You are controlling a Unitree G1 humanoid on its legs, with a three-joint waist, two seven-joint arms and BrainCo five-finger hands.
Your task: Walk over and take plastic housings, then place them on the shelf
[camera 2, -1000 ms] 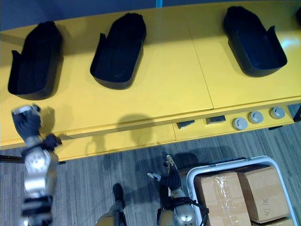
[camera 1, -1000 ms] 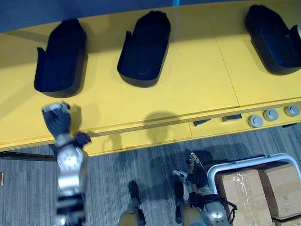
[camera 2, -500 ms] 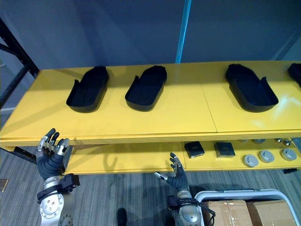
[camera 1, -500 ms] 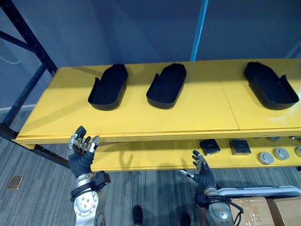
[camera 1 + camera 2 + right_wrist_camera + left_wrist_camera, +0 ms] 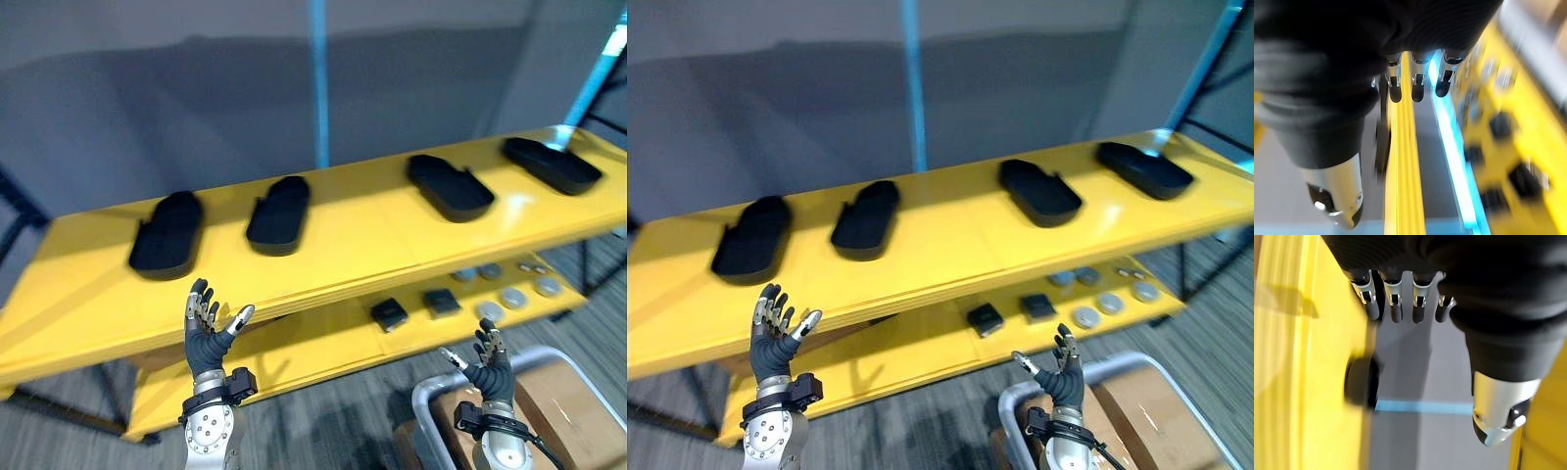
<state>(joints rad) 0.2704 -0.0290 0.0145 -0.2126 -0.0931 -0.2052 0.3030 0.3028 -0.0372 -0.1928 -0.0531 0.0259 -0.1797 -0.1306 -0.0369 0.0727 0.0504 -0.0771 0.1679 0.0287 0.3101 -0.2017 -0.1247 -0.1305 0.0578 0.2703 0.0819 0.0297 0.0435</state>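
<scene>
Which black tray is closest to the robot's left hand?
The black housing at the far left end of the yellow shelf; the other three lie farther right, away from the left hand.

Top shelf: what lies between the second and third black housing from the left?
Nothing; in the left eye view the yellow shelf between the second housing and the third housing is bare.

The left robot hand (image 5: 204, 338), at 7 o'clock in the head view, has a dark ribbed cover over palm and wrist. Its fingers (image 5: 1394, 298) are silver segments with dark tips, and its thumb (image 5: 1497, 406) is a silver shell with small round fittings. A black band (image 5: 217, 389) rings the wrist above a silver-grey forearm (image 5: 209, 439). The right robot hand (image 5: 487, 366), at 5 o'clock, looks alike.
</scene>
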